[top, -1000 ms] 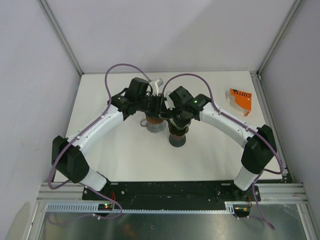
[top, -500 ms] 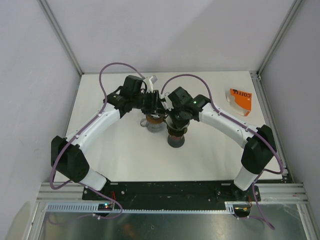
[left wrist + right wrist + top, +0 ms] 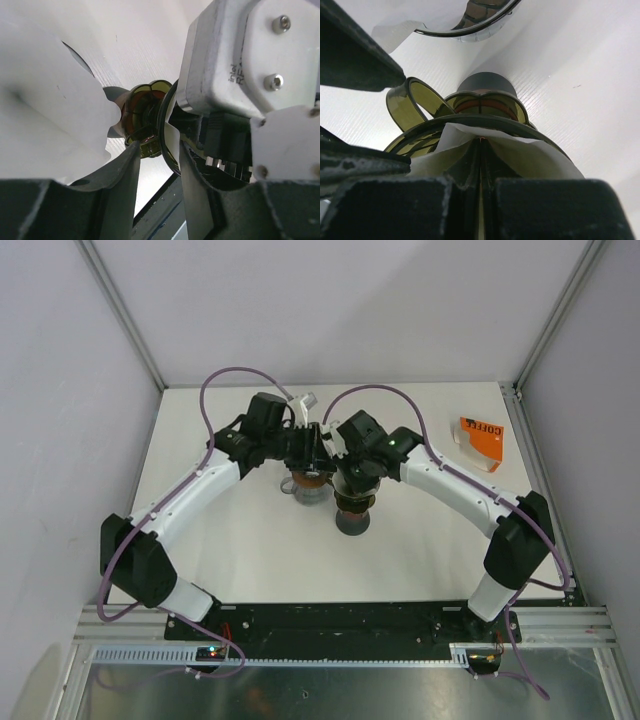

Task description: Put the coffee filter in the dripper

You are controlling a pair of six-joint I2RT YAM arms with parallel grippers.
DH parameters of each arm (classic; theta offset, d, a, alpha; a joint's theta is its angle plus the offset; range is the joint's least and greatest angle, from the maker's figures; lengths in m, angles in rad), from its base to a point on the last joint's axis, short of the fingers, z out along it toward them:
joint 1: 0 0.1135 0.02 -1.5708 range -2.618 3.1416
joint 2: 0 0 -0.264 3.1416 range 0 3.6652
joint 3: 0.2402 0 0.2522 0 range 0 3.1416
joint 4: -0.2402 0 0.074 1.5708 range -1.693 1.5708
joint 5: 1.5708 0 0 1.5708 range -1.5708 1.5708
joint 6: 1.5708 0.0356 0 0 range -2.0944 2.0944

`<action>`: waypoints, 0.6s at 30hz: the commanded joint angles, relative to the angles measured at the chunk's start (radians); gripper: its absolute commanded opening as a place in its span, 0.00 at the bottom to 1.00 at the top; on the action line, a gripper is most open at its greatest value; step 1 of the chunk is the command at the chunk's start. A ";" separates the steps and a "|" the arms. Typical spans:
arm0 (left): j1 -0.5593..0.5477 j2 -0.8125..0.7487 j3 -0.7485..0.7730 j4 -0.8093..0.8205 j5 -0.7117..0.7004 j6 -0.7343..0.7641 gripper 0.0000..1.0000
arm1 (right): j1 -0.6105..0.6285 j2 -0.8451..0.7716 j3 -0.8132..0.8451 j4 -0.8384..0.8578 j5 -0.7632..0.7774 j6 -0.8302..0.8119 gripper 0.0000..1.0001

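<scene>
Okay, right fingers (image 3: 535, 205): together, inside the filter (image 3: 530, 155), pressing it down into the dripper.
Right gripper (image 3: 480, 167): pointing down into the dripper (image 3: 485, 107), straight over its mouth.
Left fingers (image 3: 120, 185): apart, with a gap between them. Nothing clearly gripped. A white paper edge sits close to one finger; can't tell if it touches.
Left gripper (image 3: 159, 150): just beside the right one, aimed at the dripper from the side.
Filter location: inside the dripper's cone, its top edge above the rim.
Key relation: the filter is around your right tips with its cone axis upright, so your right arm is the nearer. From your left tips it lies straight ahead, near.
Dripper: amber, handle loop to one side, upright on a dark base on the table (image 3: 250, 550).
Nearby: another cup (image 3: 305, 490) just beside it; orange coffee packet (image 3: 480, 438) well apart, at the right.
Step, my read: seating nearly done. Lift away without dragging the paper out.
</scene>
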 commanded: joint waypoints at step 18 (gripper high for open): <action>-0.016 -0.029 0.007 0.015 -0.012 0.015 0.41 | 0.018 -0.144 0.087 0.061 0.044 -0.041 0.00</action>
